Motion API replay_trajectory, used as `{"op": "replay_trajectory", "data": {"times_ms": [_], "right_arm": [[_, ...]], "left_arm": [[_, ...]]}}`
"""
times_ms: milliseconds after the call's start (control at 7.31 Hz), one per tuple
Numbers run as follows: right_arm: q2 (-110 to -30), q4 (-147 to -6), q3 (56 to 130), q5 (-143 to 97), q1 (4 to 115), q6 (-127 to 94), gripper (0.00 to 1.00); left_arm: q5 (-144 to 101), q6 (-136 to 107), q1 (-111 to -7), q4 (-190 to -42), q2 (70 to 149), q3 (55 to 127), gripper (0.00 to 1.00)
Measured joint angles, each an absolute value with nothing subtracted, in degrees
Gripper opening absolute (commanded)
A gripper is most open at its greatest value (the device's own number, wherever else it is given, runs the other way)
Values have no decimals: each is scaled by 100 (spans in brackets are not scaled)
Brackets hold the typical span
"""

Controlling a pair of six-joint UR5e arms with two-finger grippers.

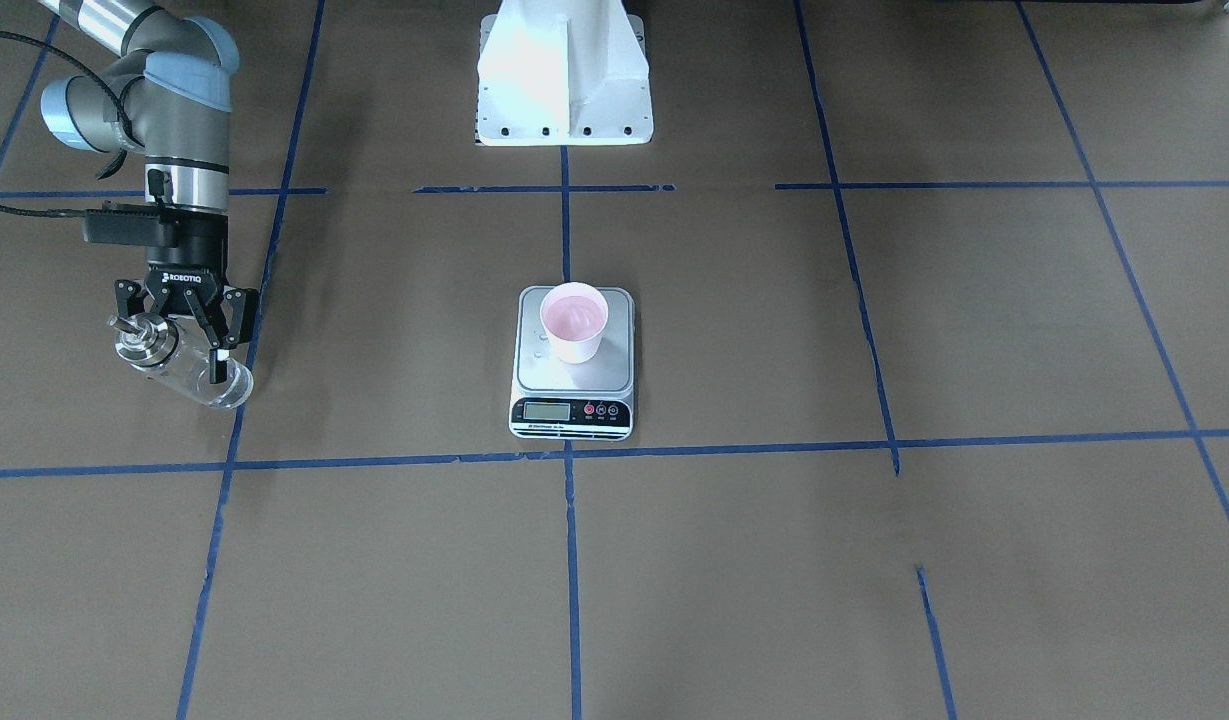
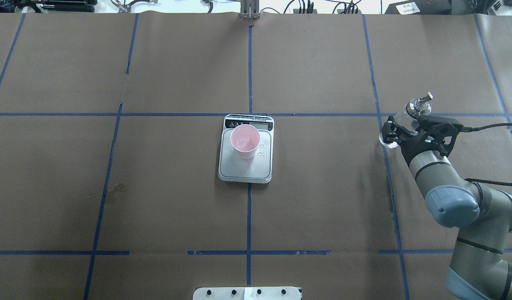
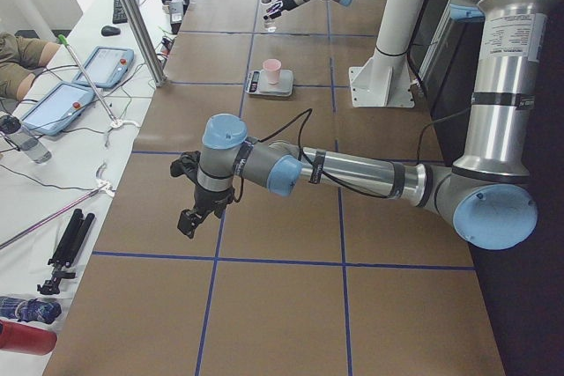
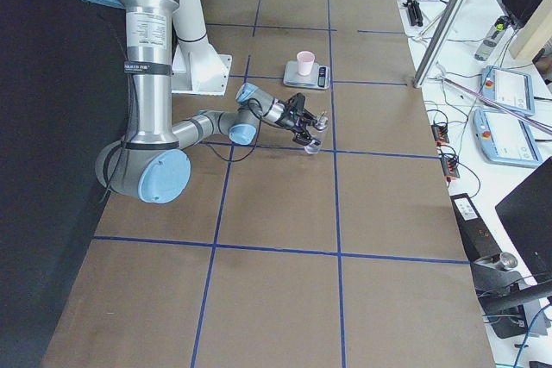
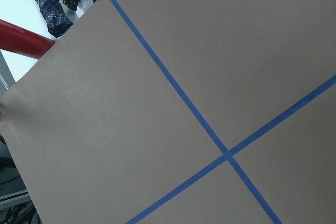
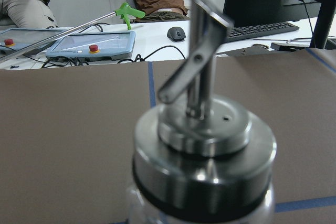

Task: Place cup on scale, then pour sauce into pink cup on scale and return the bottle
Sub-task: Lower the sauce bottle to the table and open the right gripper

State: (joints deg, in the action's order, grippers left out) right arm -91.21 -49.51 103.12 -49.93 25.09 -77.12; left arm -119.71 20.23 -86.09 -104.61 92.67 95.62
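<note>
Closest to the right wrist camera was the bottle's pour spout, rising from the shiny metal collar. The glass below was cropped and blurred. The right gripper pinched the bottle across its clear cylinder just under that collar, one finger on each side. The bottle leaned rather than hanging plumb. Whether its base touched the table could not be told. In the overhead view it sat at about 3 o'clock from the scale, well apart from it.

As a load, the glass looked stiff and would not give under the pads. It was also smooth, likely slippery if wet, and breakable if set down hard. The metal top probably made it top-heavy, and its contents would shift as it tilted. The mid-body hold below the collar looked the right place. The spout seemed too thin to grip and the collar too slick.

Farther off, the cup stood upright on the scale's platform, toward 11 o'clock of its middle. It was close to the display strip at the 12 o'clock edge. It looked light and thin-walled, easy to crush or tip, so a soft hold across the wall would suit it. How much it held could not be read.

Farthest, the left gripper hung over bare table out past 9 o'clock. Its fingers were spread.
</note>
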Motion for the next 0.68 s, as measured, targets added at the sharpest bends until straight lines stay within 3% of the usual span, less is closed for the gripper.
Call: {"op": "replay_trajectory", "data": {"times_ms": [684], "right_arm": [[-9072, -5245, 10318, -4992, 2457, -7717, 0]], "left_arm": [[-11973, 2030, -8613, -10468, 9197, 9592, 100]]}}
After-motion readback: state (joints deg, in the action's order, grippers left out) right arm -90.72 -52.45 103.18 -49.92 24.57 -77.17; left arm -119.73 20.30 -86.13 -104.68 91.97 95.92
